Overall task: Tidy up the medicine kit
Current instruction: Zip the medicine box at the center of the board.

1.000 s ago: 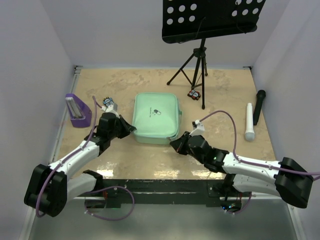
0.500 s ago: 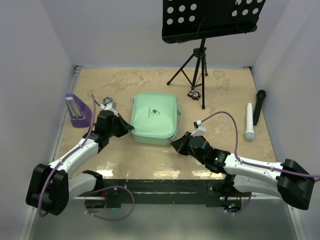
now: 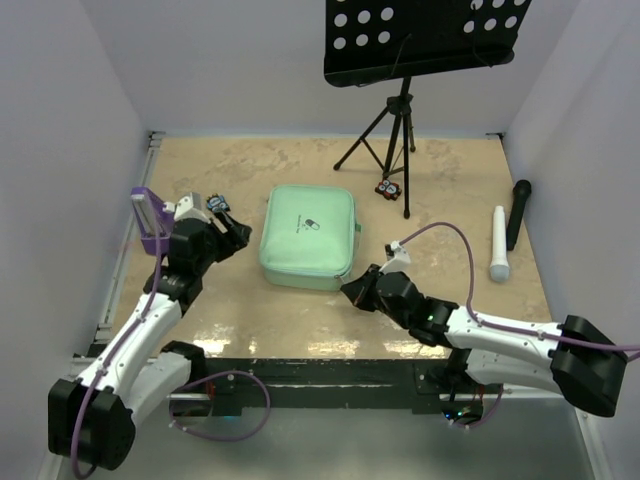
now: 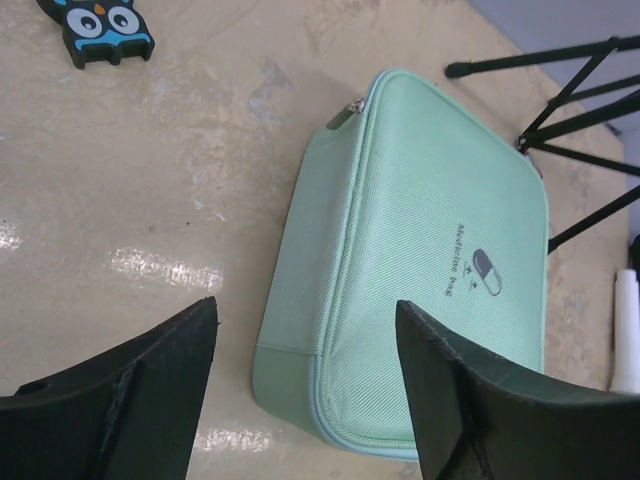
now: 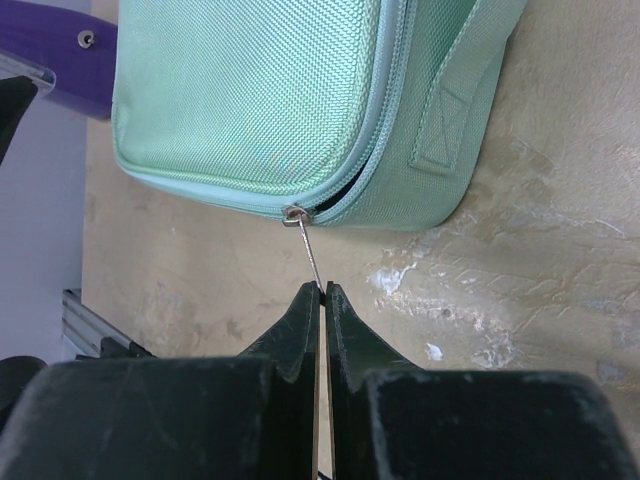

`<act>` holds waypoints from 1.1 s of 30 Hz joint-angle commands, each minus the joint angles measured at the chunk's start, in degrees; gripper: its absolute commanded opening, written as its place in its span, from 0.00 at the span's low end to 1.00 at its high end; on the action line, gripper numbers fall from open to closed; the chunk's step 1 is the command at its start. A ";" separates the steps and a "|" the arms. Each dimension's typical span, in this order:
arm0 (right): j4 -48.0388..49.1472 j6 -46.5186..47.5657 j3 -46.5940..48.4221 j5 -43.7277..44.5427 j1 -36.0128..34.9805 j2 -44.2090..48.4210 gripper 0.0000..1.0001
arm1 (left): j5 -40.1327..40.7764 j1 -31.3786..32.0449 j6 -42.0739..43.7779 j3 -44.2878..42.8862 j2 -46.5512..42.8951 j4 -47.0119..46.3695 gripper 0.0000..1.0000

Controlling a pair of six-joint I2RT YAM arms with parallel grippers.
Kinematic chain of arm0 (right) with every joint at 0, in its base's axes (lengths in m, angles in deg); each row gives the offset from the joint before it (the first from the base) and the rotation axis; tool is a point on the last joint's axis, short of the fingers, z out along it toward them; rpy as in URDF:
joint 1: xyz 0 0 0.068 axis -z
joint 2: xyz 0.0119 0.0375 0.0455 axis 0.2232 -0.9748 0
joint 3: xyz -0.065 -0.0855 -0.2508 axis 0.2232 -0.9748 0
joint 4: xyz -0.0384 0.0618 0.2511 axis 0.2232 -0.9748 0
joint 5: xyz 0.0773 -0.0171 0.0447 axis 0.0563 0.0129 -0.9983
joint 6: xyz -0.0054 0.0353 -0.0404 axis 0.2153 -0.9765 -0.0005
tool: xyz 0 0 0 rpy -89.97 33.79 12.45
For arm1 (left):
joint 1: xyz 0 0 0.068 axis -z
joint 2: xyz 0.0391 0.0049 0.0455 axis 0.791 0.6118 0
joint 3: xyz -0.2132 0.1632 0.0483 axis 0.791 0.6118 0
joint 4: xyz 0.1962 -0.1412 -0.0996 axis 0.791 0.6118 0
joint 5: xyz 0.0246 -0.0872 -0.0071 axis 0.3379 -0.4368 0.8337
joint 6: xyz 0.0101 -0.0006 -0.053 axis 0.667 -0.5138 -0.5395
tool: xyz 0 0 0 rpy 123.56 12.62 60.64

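The mint-green medicine kit point(image 3: 308, 237) lies flat mid-table, lid down, its pill logo facing up point(image 4: 484, 270). My left gripper point(image 3: 234, 232) is open and sits just left of the kit, apart from it. In the left wrist view the left gripper point(image 4: 305, 310) has its jaws wide, with the kit's near-left corner point(image 4: 300, 370) seen between them. My right gripper point(image 3: 350, 287) is at the kit's near-right corner. It point(image 5: 323, 290) is shut on the thin metal zipper pull point(image 5: 312, 255), which runs taut to the slider point(image 5: 293, 214).
A purple stand point(image 3: 150, 215) and a small owl figure point(image 4: 100, 25) are left of the kit. A music stand's tripod point(image 3: 395, 140) and a small red-black item point(image 3: 388, 188) stand behind it. A white cylinder point(image 3: 498, 243) and a black microphone point(image 3: 518, 212) lie at the right.
My left gripper has opened and drawn back to the left, away from the kit's left side. The kit has shifted slightly left. The right gripper keeps its grip on the zipper pull.
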State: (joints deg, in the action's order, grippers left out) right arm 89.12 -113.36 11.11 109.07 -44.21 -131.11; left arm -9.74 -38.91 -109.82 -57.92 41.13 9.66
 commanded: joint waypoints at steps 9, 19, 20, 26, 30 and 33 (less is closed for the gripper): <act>-1.58 2.46 1.92 2.09 0.06 -3.00 0.00 | 10.24 19.12 -27.22 7.73 -7.30 -2.04 0.90; -0.61 3.16 3.24 1.56 0.06 -5.03 0.00 | 18.09 35.50 -36.73 6.15 6.14 -11.00 0.92; -0.70 3.25 3.33 1.39 0.06 -4.94 0.00 | 17.91 35.76 -37.17 6.50 7.20 -12.31 0.91; -0.79 3.95 3.33 1.04 0.06 -5.03 0.00 | 20.10 35.94 -36.83 5.89 11.42 -17.33 0.89; -0.44 4.31 3.42 0.60 0.06 -5.64 0.00 | 21.25 35.94 -36.74 4.92 13.27 -17.42 0.85; -0.17 4.57 3.68 0.51 0.06 -5.82 0.00 | 20.29 35.94 -36.82 5.01 14.67 -17.86 0.77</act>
State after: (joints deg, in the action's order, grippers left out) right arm 90.35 -110.26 13.47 108.41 -44.36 -135.88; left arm 8.82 -3.22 -145.84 -50.71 54.33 -3.58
